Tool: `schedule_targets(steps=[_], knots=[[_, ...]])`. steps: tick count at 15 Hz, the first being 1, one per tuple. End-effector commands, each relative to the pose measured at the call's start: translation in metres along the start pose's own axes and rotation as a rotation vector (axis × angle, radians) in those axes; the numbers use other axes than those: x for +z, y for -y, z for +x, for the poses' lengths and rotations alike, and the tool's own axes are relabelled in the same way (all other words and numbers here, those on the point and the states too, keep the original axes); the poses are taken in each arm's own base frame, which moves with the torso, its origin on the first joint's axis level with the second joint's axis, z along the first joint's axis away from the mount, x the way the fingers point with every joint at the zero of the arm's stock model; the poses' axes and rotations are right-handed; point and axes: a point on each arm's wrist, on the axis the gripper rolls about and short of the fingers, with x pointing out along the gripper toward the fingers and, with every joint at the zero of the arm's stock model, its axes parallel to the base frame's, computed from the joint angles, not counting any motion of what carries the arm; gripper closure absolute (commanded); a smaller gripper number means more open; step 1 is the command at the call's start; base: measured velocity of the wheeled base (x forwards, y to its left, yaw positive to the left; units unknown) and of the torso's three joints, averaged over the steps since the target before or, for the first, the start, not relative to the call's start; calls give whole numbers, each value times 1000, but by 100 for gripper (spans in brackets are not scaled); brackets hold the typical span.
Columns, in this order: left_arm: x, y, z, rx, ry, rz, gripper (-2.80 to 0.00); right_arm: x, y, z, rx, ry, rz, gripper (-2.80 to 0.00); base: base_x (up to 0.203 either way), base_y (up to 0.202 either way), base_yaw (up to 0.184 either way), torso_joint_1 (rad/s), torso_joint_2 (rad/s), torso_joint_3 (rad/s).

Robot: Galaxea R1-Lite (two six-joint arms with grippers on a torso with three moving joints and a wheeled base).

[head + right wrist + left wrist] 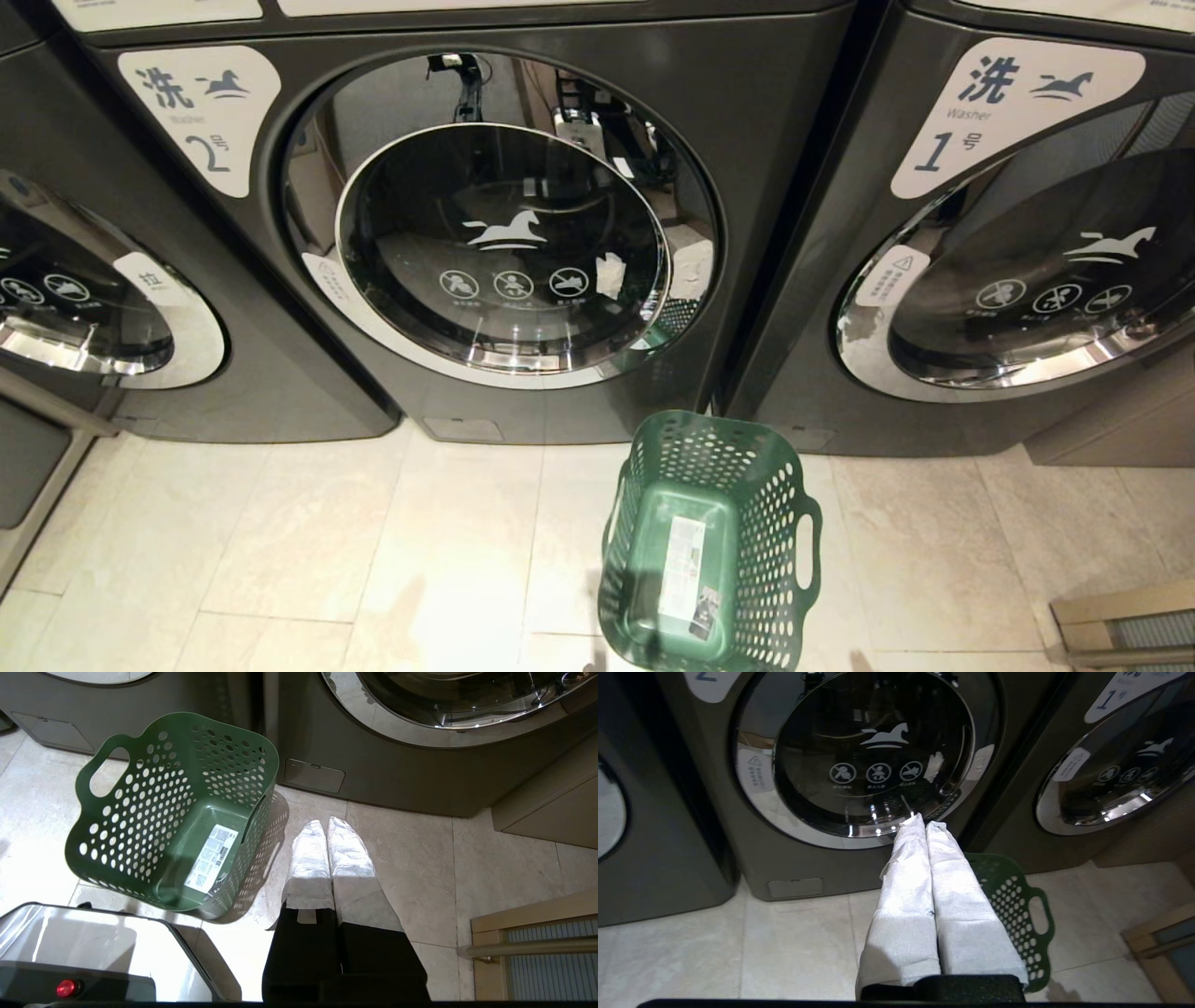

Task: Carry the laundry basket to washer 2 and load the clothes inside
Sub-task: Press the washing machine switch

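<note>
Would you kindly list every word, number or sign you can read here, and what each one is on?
"洗", "Washer", "2号" and a horse logo: white label on washer 2.
"洗", "Washer", "1号" and a horse logo: label on the neighbouring washer.
"拉": tab on the far-left door.
Three round prohibition signs on washer 2's glass: captions too small.
Sticker in the laundry basket: unreadable.

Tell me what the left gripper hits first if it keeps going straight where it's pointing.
Most likely the lower chrome rim of washer 2's door. The left gripper, shut and empty, aims at that closed door. The laundry basket sits below and to the side, probably off the line. Depth is hard to judge.
</note>
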Motion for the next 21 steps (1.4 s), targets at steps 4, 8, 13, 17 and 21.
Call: schedule_targets(steps=[4, 8, 13, 17, 21], knots=[[4, -50, 183, -61, -213, -165, 0, 0, 0, 0, 0, 0, -3, 0, 0, 0, 0, 0, 0, 0], [-3, -46, 289, -135, -101, -183, 0, 0, 0, 0, -1, -1, -3, 0, 0, 0, 0, 0, 0, 0], [24, 11, 352, -166, 80, -208, 0, 0, 0, 0, -2, -2, -3, 0, 0, 0, 0, 0, 0, 0], [37, 48, 351, -198, 100, -191, 0, 0, 0, 0, -2, -1, -3, 0, 0, 0, 0, 0, 0, 0], [55, 65, 332, -210, 115, -200, 0, 0, 0, 0, -2, 0, -3, 0, 0, 0, 0, 0, 0, 0]])
